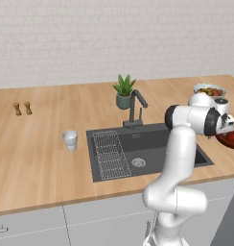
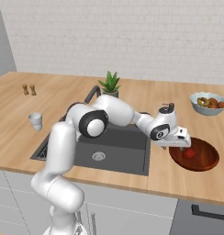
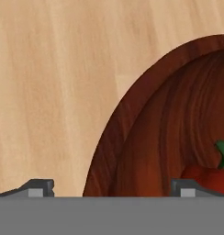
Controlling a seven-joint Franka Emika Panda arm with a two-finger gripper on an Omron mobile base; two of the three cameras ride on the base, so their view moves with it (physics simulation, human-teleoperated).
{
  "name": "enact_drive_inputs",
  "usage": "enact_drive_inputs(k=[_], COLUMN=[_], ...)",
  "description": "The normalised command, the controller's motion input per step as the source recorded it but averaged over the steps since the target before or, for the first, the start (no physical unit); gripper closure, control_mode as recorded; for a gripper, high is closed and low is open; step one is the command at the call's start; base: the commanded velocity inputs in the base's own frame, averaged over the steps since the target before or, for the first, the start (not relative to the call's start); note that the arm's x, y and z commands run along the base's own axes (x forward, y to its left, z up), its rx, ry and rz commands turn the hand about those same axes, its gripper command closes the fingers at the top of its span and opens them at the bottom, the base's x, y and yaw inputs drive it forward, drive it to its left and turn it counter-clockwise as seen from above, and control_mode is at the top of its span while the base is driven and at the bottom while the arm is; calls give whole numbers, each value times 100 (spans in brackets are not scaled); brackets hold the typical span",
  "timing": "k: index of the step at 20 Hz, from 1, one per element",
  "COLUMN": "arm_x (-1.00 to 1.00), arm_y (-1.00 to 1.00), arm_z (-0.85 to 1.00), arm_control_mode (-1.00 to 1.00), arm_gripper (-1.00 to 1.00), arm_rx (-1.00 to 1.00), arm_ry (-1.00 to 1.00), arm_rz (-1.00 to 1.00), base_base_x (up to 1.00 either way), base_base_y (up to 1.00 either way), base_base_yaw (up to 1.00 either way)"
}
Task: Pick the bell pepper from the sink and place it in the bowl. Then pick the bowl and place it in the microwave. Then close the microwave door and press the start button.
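Counter [image 2: 146, 98] — pale wood, contents listed left to right.

Two small brown shakers [image 1: 22, 108] — far left, side by side.

White cup [image 1: 70, 140] — upright, just left of the sink.

Sink [image 1: 152, 144] — dark grey basin; wire rack [image 1: 109, 154] in its left part, round drain [image 1: 138, 162] near the middle, dark faucet [image 1: 136, 110] at the far rim. The left base view shows the rack and faucet plainly; in the right base view the arm covers much of both.

Potted plant [image 2: 109, 84] — beyond the faucet.

Tool [image 2: 182, 145] — over the left rim of the bowl, fingers spread wide, nothing held between them. In the hand view one fingertip [image 3: 38, 187] sits over bare counter, the other over the bowl's interior.

Bowl [image 2: 203, 158] — dark red, wide and shallow, right of the sink at the near edge. Contents: the bell pepper [image 2: 190, 153], red, lying inside toward the left. The hand view adds its green stem; the left base view shows only a sliver of the bowl behind the arm.

Pale bowl [image 2: 209, 103] — far right, heaped with brown and orange round food.
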Motion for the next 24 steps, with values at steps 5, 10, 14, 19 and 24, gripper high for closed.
enact_drive_inputs(k=[5, 10, 14, 19, 24], arm_x=[0, 0, 0, 0, -8], arm_y=[-3, -4, 0, 0, 9], arm_z=[-23, -3, 0, 0, 6], arm_control_mode=[-100, -100, -100, -100, -100], arm_gripper=[100, 100, 100, 100, 100], arm_rx=[0, 0, 0, 0, 0], arm_ry=[0, 0, 0, 0, -1], arm_rz=[0, 0, 0, 0, 0], base_base_x=[0, 0, 0, 0, 0], base_base_y=[0, 0, 0, 0, 0], base_base_yaw=[0, 0, 0, 0, 0])
